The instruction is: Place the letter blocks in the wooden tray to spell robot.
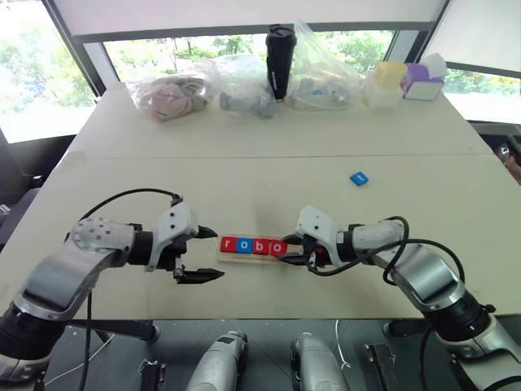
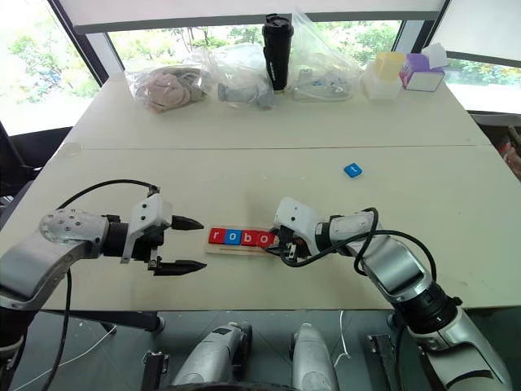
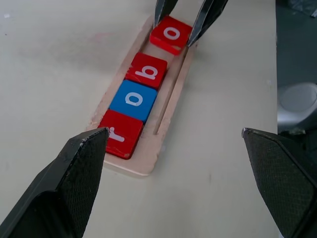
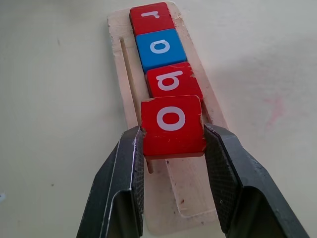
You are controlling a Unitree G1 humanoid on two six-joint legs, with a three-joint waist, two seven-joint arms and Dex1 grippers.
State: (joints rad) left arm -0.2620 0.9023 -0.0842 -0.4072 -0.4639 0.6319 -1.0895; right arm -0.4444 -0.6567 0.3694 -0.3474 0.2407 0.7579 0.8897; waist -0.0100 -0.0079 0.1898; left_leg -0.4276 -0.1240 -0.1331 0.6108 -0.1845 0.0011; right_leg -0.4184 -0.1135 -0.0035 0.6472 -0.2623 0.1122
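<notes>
The right gripper pinches a red o block over the tray (free end beyond); left gripper gapes wide beside.

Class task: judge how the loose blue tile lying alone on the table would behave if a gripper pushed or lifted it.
The blue tile looks flat and square, so it would probably slide, not roll. Being small and thin, it is likely light. It seems stiff, like the tiles in the tray.

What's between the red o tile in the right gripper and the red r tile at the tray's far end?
Two tiles in the tray: the red b beside the held o, then the blue o beside the r, shown in the right wrist view.
</notes>
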